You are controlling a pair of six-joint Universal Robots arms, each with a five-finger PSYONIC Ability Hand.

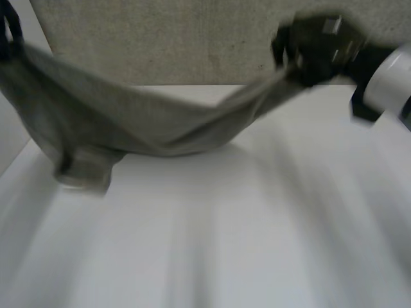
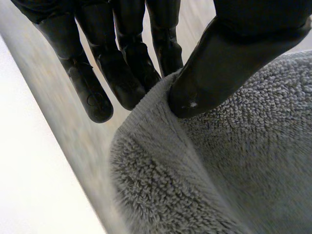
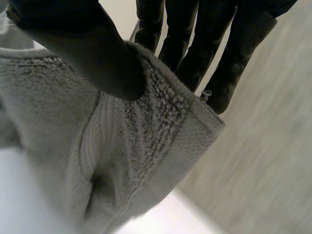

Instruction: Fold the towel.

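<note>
Hanging like a hammock between the 2 hands, the grey towel is sagging in the middle, with its lowest bunched part touching or just grazing the white bench over on the left side. The left hand is pinching one end, thumb pressing the cloth against fairly straight fingers. The right hand is doing the same near a hemmed corner at the other end, thumb on top, fingers behind. So progress-wise I'm guessing we're early: the towel is gripped and lifted, but I'm not seeing 1 finished fold yet. Laying it flat, bringing the ends together and smoothing it out are all looking like they're left to do.
</note>
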